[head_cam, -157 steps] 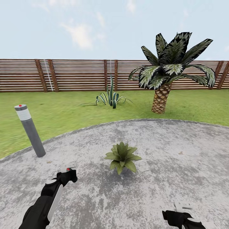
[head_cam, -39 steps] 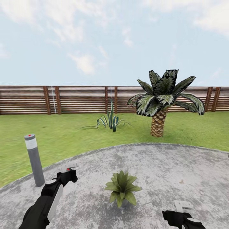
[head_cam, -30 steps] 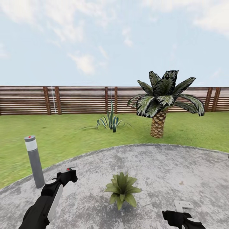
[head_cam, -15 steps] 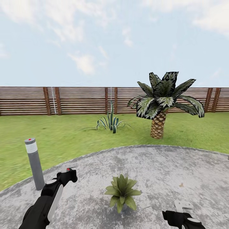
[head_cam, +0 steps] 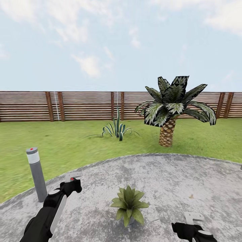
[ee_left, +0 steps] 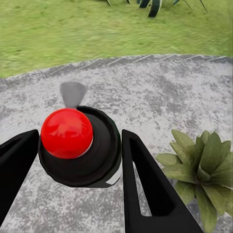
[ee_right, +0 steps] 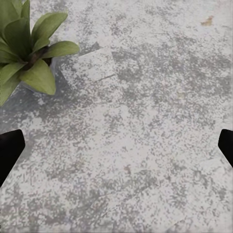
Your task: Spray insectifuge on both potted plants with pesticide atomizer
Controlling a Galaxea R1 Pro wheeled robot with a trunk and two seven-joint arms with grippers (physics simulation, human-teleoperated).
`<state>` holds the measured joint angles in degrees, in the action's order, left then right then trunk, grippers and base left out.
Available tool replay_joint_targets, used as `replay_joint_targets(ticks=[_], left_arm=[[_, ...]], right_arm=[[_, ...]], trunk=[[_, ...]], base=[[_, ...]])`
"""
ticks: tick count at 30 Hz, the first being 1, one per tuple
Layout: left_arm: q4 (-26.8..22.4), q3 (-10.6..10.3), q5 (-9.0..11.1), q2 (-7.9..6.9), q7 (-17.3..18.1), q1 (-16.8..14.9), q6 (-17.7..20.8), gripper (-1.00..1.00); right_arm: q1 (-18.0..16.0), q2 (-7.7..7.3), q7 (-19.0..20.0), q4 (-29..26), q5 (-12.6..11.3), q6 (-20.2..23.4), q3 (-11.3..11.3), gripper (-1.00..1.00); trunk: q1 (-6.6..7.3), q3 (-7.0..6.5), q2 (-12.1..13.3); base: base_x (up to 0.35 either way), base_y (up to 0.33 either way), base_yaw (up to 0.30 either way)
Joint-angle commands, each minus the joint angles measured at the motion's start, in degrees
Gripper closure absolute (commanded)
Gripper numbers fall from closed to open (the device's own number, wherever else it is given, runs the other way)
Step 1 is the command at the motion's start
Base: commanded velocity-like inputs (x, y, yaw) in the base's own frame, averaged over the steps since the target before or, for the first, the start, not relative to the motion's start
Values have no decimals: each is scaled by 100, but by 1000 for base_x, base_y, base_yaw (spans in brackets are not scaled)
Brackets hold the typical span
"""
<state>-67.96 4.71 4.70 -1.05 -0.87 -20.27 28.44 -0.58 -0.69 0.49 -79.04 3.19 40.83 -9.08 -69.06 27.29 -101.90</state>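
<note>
Tilted upward, the view shifts; left fingers (ee_left: 77, 194) clamp the atomizer (ee_left: 80, 145), right fingers (ee_right: 116, 145) spread empty. Aim nozzle squarely over the potted plant (head_cam: 129, 205).

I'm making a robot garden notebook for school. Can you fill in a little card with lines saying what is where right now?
place: garden with a round stone patio, lawn and wooden fence
left gripper: shut on the pesticide atomizer, red button on top
right gripper: open, holding nothing, above bare patio
potted plant: on the patio, between the two arms
lamp post: at the patio edge, on the left
palm: on the lawn
spiky agave: near the fence
</note>
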Motion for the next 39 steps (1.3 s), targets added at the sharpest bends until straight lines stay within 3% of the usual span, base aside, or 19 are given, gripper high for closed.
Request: replay_joint_targets(ticks=[1,4,20,39], left_arm=[[-7,3,48,0,-10,-3,31,100],[-7,2,48,0,-10,-3,31,100],[-7,3,41,0,-10,-3,31,100],[-7,3,39,0,-10,-3,31,100]], right_arm=[[-4,-1,5,-6,32,30,3,-100],[-4,-1,5,-6,32,30,3,-100],[-4,-1,3,-5,32,30,3,-100],[-4,-1,-5,-14,32,29,-4,-100]], trunk=[[23,-2,38],[89,-28,158],[89,101,158],[89,103,158]], base=[[0,0,0],[0,0,0],[7,0,0],[323,0,0]])
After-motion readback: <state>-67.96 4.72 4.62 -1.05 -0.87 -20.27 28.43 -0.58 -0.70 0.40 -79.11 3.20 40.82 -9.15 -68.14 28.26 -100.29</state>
